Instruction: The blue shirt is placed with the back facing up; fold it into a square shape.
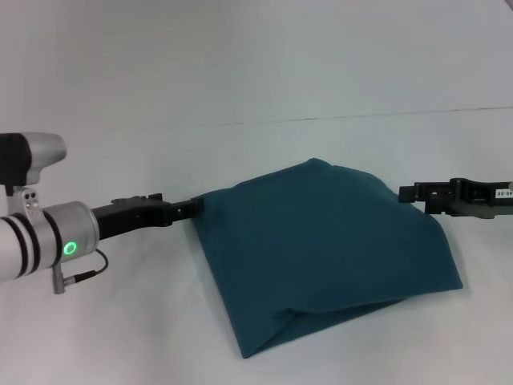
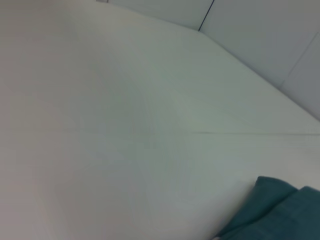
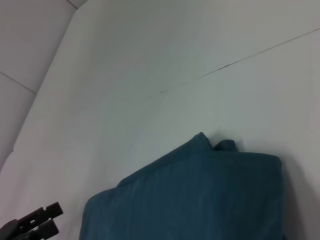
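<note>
The blue shirt [image 1: 321, 241] lies folded into a rough four-sided bundle on the white table, plain side up, with a doubled edge along its near side. It also shows in the left wrist view, the blue shirt [image 2: 280, 210], and in the right wrist view, the blue shirt [image 3: 200, 195]. My left gripper [image 1: 196, 207] is at the shirt's left corner. In the right wrist view the left gripper [image 3: 54, 217] stands a little off the cloth, open, with nothing between its fingers. My right gripper [image 1: 403, 193] is at the shirt's right corner, level with the left one.
The white table [image 1: 240, 80] stretches bare around the shirt, with a thin seam line [image 1: 361, 116] running across it behind the cloth. A pale wall stands beyond the table's far edge [image 3: 30, 90].
</note>
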Robot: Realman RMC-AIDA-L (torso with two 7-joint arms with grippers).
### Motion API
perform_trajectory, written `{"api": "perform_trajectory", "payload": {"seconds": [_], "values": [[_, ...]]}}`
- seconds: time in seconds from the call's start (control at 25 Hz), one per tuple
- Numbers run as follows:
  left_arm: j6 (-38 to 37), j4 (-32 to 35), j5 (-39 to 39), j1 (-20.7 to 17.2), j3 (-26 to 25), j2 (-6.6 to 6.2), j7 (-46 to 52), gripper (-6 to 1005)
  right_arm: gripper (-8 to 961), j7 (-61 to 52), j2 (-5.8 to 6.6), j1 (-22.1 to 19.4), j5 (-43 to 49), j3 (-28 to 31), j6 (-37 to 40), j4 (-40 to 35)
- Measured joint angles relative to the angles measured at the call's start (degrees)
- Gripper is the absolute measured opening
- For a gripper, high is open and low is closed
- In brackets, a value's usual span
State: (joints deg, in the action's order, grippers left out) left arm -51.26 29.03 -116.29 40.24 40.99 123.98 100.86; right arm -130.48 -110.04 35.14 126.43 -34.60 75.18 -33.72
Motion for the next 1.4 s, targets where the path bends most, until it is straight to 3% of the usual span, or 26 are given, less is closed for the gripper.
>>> {"api": "perform_trajectory", "payload": {"seconds": [0.8, 1.4], "values": [[5.3, -5.2, 0.3, 4.6, 6.3, 0.37, -0.3, 851, 828, -0.1, -0.32, -0.2, -0.4, 0.4, 0.1, -0.2], [5.0, -5.1, 0.4, 5.0, 8.5, 0.39, -0.5, 816, 823, -0.2, -0.34, -0.1, -0.4, 0.6, -0.3, -0.2]]}}
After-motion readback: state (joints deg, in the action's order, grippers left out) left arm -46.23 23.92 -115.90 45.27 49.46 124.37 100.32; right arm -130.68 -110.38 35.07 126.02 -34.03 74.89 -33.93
